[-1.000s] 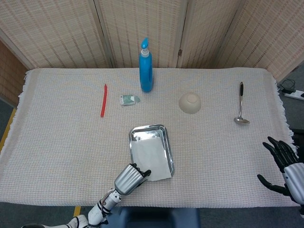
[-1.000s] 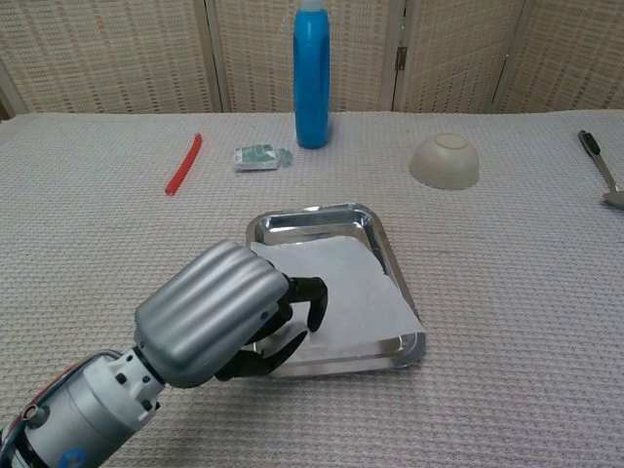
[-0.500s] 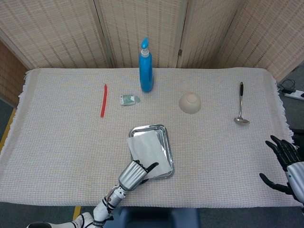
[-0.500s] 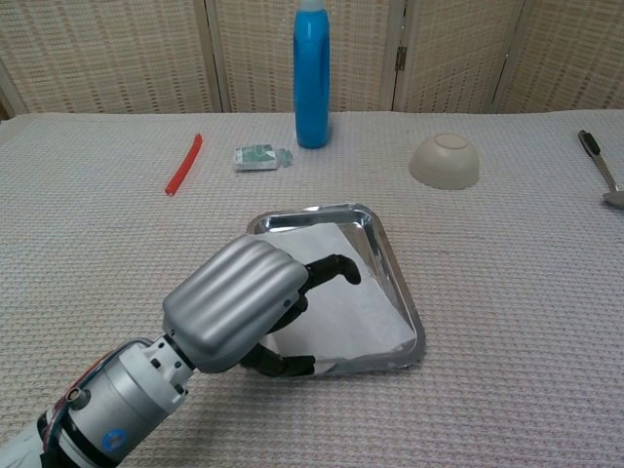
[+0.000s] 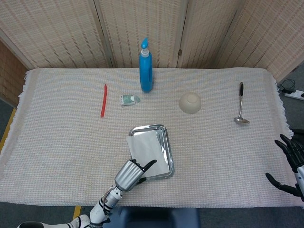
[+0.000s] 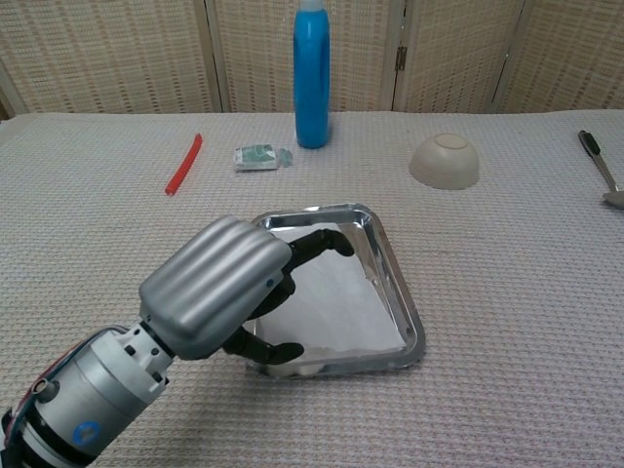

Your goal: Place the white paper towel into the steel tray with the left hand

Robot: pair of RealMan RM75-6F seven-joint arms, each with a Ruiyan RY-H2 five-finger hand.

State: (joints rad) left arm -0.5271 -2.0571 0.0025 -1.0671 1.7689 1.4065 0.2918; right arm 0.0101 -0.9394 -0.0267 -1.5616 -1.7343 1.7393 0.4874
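The steel tray (image 5: 164, 142) (image 6: 393, 278) sits near the table's front edge, a little left of centre. The white paper towel (image 5: 148, 148) (image 6: 336, 302) lies flat inside it; in the head view its far left corner pokes over the tray's left rim. My left hand (image 5: 129, 174) (image 6: 216, 292) hovers over the tray's near left corner, its fingers (image 6: 322, 242) spread above the towel and gripping nothing. My right hand (image 5: 289, 166) is open, fingers apart, off the table's right edge; only the head view shows it.
At the back stand a blue bottle (image 5: 146, 71) (image 6: 312, 83), a red pen (image 5: 103, 100) (image 6: 183, 164) and a small green packet (image 5: 128, 99) (image 6: 258, 156). A beige bowl (image 5: 190, 102) (image 6: 445, 161) and a spoon (image 5: 241, 104) (image 6: 600, 171) lie to the right.
The towel hung over the tray's near edge and now lies inside the tray. My left hand has let it go and spread its fingers. The right hand drifted up slightly.
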